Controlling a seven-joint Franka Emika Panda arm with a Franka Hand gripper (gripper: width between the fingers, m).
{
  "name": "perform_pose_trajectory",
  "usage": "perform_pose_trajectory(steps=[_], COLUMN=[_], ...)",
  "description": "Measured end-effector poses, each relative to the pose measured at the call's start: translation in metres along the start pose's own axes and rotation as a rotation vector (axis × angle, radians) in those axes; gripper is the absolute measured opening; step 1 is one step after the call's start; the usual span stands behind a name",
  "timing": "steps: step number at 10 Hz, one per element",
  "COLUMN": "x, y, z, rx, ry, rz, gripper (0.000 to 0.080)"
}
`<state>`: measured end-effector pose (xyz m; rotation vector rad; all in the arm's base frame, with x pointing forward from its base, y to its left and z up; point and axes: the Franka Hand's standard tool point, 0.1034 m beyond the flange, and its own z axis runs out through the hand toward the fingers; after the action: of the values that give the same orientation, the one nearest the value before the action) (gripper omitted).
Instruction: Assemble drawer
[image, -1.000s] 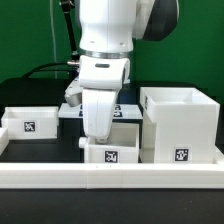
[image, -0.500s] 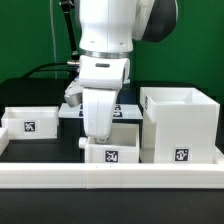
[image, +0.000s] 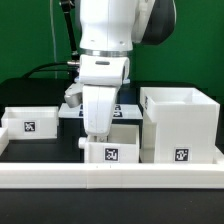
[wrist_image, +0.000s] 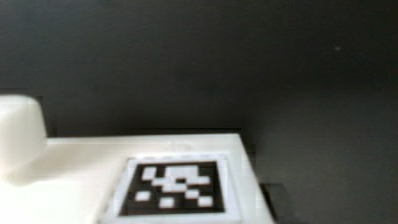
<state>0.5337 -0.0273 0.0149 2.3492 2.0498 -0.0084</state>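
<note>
A low white open-top drawer (image: 112, 150) with a square marker on its front stands in the middle of the table. A small white knob (image: 80, 143) shows at its left side. My gripper (image: 98, 134) hangs straight down onto its near-left part, and the fingertips are hidden behind the hand and the drawer wall. In the wrist view a white face with a black-and-white marker (wrist_image: 175, 187) fills the near field, very close, with a white rounded shape (wrist_image: 18, 135) beside it. I cannot tell how the jaws stand.
A second low white tray (image: 26, 122) stands at the exterior view's left. A taller white cube-shaped housing (image: 180, 125) stands at the right, close to the drawer. The marker board (image: 128, 109) lies behind the arm. A white rail (image: 110, 177) runs along the front.
</note>
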Motion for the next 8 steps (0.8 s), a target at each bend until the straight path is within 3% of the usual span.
perform_pose_trajectory(steps=[4, 8], x=[0.0108, 0.0114], y=[0.0037, 0.0023], z=[0.0, 0.0016], rx=[-0.001, 0.003], ry=[0.001, -0.001], rz=[0.005, -0.011], gripper=[0.0042, 0.0042])
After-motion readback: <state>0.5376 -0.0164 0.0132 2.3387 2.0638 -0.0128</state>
